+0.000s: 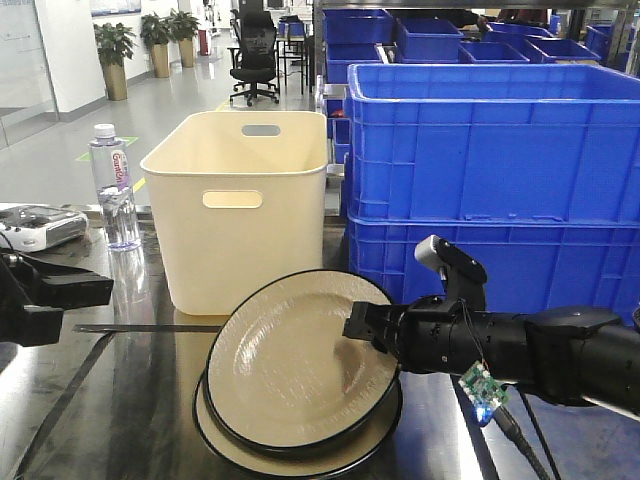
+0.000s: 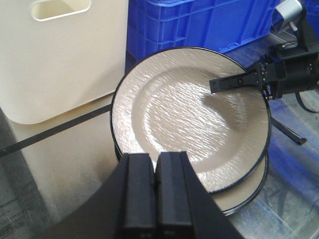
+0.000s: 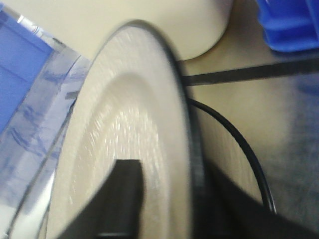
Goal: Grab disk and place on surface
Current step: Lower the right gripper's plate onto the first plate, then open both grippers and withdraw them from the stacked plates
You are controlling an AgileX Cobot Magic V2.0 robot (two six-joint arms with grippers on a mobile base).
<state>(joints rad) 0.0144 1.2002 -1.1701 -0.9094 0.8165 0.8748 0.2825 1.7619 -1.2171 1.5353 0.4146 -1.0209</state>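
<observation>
Two cream disks with black rims lie stacked on the dark shiny surface (image 1: 100,400). The upper disk (image 1: 290,360) is tilted, its right side raised off the lower disk (image 1: 300,462). My right gripper (image 1: 365,325) is shut on the upper disk's right rim, one finger over its face. In the right wrist view the held disk (image 3: 124,124) fills the frame edge-on between the fingers (image 3: 127,199), with the lower disk's rim (image 3: 249,164) beside it. My left gripper (image 2: 155,159) is shut and empty, hovering well to the left of the disks.
A cream plastic bin (image 1: 240,200) stands right behind the disks, and stacked blue crates (image 1: 500,170) to its right. A water bottle (image 1: 115,190) and a grey controller (image 1: 35,225) sit at the back left. A black tape line (image 1: 150,328) crosses the tabletop.
</observation>
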